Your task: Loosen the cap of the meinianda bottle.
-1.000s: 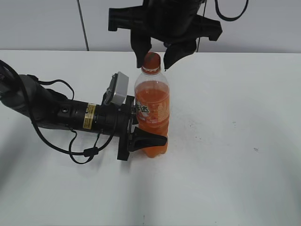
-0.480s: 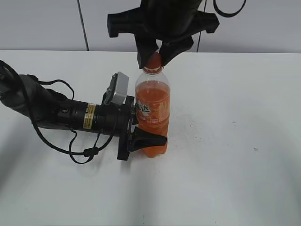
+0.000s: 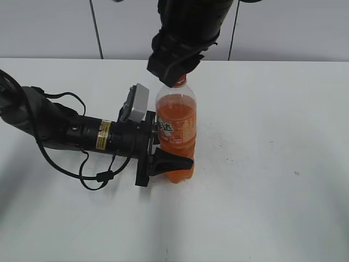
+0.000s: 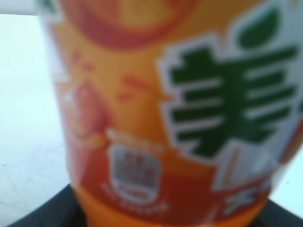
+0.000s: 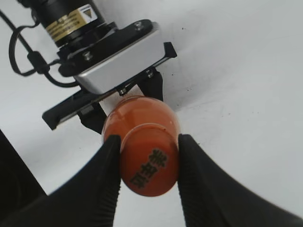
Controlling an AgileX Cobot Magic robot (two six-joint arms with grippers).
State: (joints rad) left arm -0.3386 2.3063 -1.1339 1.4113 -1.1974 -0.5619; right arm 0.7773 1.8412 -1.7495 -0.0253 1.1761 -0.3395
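Note:
The meinianda bottle (image 3: 176, 131) stands upright on the white table, clear plastic with orange liquid and an orange-and-white label. My left gripper (image 3: 163, 147) lies along the table from the left and is shut on the bottle's lower body; in the left wrist view the label (image 4: 180, 118) fills the frame, blurred. My right gripper (image 3: 173, 73) comes down from above and is shut on the orange cap (image 5: 148, 160). Both black fingers (image 5: 106, 179) press its sides. In the exterior view the cap is mostly hidden by the fingers.
The white table (image 3: 272, 164) stretches to the right and front of the bottle. The left arm's body and cables (image 3: 65, 136) lie across the table's left side. A grey wall runs along the back.
My right gripper has stayed over the cap, closed on it from open, and turned about the bottle's axis. The left gripper and bottle have stayed in place.

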